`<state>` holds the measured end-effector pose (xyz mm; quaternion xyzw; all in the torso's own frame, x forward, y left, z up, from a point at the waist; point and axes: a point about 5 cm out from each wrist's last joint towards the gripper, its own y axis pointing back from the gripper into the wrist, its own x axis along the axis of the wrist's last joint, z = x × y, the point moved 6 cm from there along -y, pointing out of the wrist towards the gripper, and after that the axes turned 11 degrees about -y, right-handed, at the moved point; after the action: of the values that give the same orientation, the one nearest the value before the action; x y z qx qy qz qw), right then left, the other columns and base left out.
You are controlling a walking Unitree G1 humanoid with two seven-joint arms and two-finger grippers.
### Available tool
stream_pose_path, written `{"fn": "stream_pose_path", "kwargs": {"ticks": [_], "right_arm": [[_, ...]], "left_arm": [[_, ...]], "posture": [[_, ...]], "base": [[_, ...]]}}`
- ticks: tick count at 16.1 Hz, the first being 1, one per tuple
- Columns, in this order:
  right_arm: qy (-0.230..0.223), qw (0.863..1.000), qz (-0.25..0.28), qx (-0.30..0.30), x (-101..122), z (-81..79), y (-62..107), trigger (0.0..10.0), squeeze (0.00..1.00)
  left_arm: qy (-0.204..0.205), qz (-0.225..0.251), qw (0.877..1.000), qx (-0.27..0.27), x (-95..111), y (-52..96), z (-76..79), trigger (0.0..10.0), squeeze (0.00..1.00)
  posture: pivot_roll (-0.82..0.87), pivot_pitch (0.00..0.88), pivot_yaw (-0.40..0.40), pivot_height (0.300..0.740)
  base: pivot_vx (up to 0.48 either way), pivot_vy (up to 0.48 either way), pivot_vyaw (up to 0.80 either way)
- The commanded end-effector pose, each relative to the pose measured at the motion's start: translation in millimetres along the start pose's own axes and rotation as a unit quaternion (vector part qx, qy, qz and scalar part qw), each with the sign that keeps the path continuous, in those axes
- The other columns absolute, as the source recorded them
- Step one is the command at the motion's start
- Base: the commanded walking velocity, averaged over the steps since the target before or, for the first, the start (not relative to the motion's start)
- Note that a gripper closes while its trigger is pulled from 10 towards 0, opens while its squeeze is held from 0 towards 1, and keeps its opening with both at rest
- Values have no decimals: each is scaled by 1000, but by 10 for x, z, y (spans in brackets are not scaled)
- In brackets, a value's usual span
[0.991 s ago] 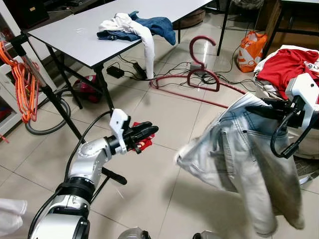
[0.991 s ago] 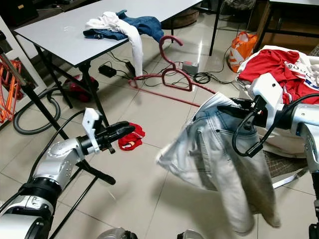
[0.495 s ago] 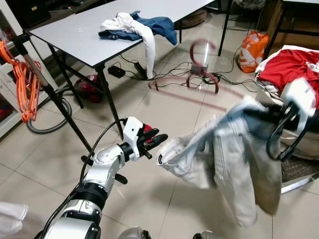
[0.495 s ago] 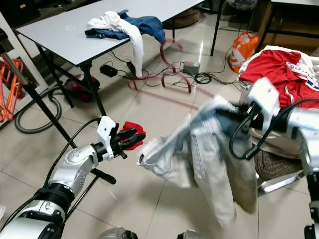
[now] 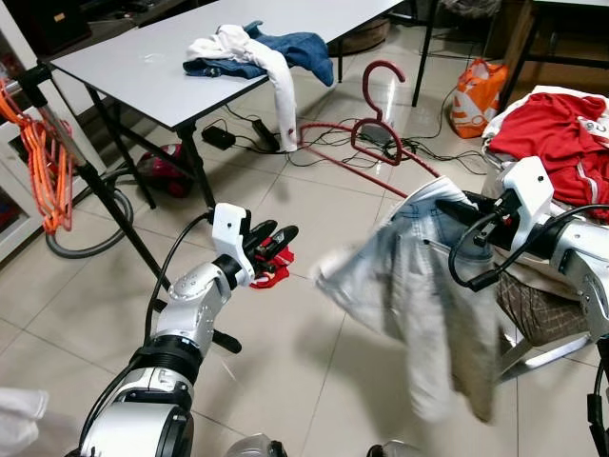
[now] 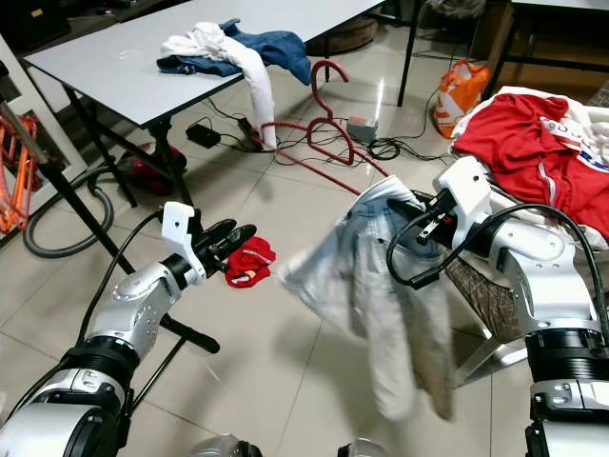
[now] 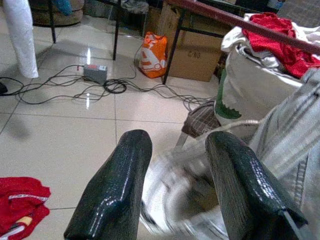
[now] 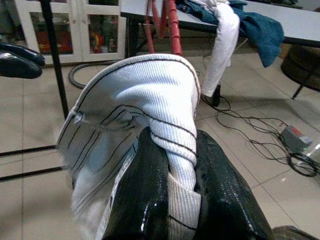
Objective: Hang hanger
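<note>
Your right gripper pinches pale jeans on a dark red hanger, held high so they dangle free. Your left gripper waits nearby, fingers parted, empty.

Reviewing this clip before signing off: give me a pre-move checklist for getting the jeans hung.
1. right gripper clamped on the jeans: ok.
2. left gripper open and free to take hold: ok.
3. Jeans hanging still: not ok, lower part blurred.
4. Jeans mounted on the red hanger: cannot tell.
5. Orange hangers on the rack at the robot's left: ok.
6. Floor: not ok, red cloth and cables lie there.
</note>
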<state>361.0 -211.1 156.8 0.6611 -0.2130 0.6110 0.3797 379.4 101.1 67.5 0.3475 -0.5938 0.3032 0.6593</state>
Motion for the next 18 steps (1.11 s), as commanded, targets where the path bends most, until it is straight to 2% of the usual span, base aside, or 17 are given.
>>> {"fn": "stream_pose_path", "kwargs": {"ticks": [1, 4, 5, 6, 18], "right_arm": [[29, 999, 12, 4, 143, 13, 46, 0, 0], [53, 998, -24, -8, 7, 117, 144, 0, 0], [58, 997, -47, -2, -97, 113, 169, 0, 0], [75, 991, -106, 25, -342, 63, 243, 0, 0], [75, 991, -106, 25, -342, 63, 243, 0, 0]], "left_arm": [[-21, -9, 1000, 8, -12, 31, -64, 10000, 0], [-39, -10, 999, 16, 47, 21, -133, 10000, 0], [-47, -10, 999, 21, 67, 10, -149, 10000, 0], [-62, -6, 998, 24, 115, -7, -165, 10000, 0], [-62, -6, 998, 24, 115, -7, -165, 10000, 0]], "posture": [[-178, 0, 98, 740], [-181, 0, 100, 740], [-181, 0, 100, 740], [-180, 0, 102, 740], [-180, 0, 102, 740]], "base": [[0, 0, 0], [0, 0, 0], [0, 0, 0], [0, 0, 0], [0, 0, 0]]}}
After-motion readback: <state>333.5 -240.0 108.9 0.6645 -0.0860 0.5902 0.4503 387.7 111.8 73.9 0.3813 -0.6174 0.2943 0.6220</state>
